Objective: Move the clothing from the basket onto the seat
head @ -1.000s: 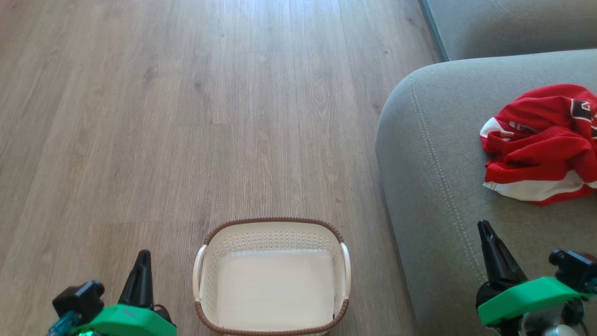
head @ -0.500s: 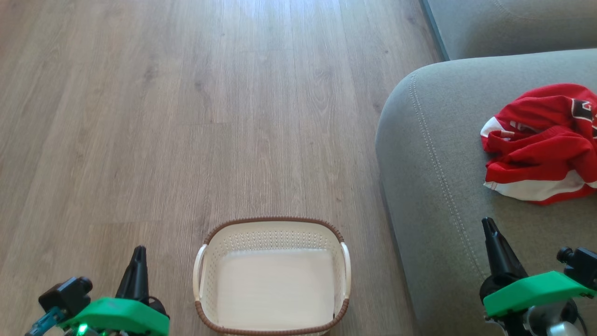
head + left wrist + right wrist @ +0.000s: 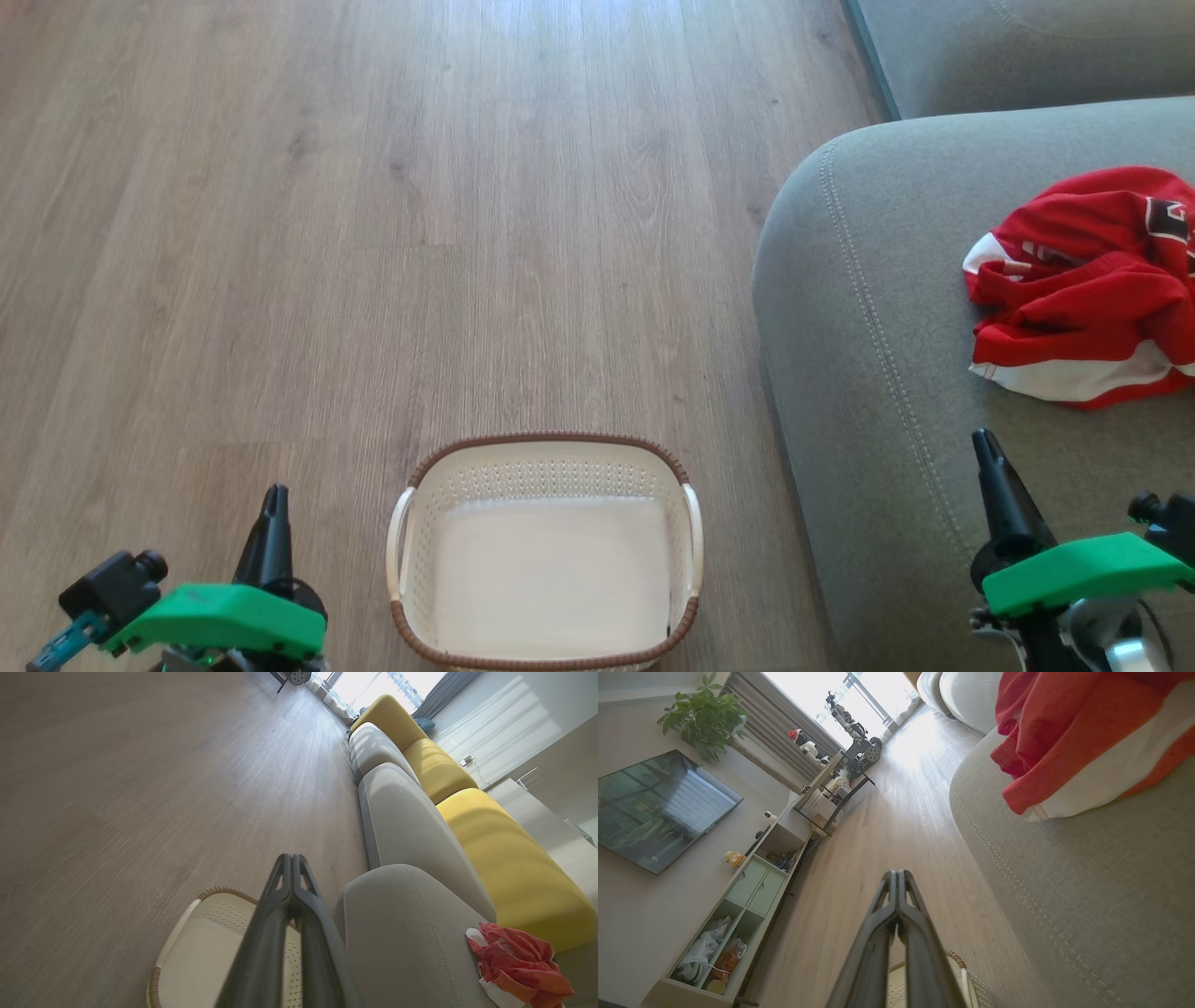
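Note:
The red clothing [image 3: 1092, 289] with white bands lies crumpled on the grey-green seat [image 3: 887, 373] at the right; it shows again in the left wrist view [image 3: 516, 966] and right wrist view [image 3: 1078, 737]. The cream basket [image 3: 546, 551] with a brown rim stands on the floor at bottom centre, with nothing in it. My left gripper [image 3: 274, 492] is shut with nothing in it, low at the basket's left. My right gripper [image 3: 982, 437] is shut over the seat's near part, below the clothing and apart from it. Both pairs of fingers [image 3: 292, 858] [image 3: 896, 873] are pressed together.
Wooden floor [image 3: 373, 233] stretches ahead and to the left. More sofa cushions, grey [image 3: 402, 821] and yellow [image 3: 504, 868], run along the right. A low cabinet [image 3: 756, 896] with a television [image 3: 658, 807] above it lines the far wall, with a plant [image 3: 703, 716].
My left gripper has moved slightly left. My right gripper has drifted a little right and its tip slightly up. Clothing and basket have stayed put.

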{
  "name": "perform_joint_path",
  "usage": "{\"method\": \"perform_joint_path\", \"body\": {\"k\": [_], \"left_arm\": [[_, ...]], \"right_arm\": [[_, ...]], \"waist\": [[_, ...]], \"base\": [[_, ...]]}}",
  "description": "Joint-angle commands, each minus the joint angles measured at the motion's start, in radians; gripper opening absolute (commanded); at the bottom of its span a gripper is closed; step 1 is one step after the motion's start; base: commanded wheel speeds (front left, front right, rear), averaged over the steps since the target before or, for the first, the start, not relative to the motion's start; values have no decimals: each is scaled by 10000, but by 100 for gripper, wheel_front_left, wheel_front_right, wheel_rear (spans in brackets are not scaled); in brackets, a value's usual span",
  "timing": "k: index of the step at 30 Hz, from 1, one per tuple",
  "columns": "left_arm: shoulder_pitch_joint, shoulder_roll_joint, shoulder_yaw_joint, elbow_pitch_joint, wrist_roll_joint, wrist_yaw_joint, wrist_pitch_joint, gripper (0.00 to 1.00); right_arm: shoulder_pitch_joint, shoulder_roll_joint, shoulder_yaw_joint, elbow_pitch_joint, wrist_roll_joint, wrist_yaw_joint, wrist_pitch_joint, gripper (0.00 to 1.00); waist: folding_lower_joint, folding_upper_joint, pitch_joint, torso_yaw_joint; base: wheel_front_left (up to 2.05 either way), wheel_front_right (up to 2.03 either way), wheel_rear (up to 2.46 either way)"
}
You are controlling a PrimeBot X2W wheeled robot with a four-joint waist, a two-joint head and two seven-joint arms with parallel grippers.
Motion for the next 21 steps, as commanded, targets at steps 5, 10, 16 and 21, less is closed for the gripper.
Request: {"method": "perform_joint_path", "body": {"k": [5,10,16,21], "left_arm": [[-605,7,367,-260,-615,-150,166,0],[-684,-49,487,-228,-1120,-227,310,0],[-779,-116,630,-191,-1723,-319,482,0],[-858,-171,750,-159,-2228,-395,627,0]], "right_arm": [[-622,38,-112,-233,567,38,165,0],[-688,103,-189,-175,1020,41,287,0],[-767,181,-282,-105,1560,45,434,0],[-834,247,-360,-47,2011,49,558,0]], "waist": [[0,0,7,4],[0,0,14,7],[0,0,22,10],[0,0,29,13]], "base": [[0,0,0],[0,0,0],[0,0,0],[0,0,0]]}}
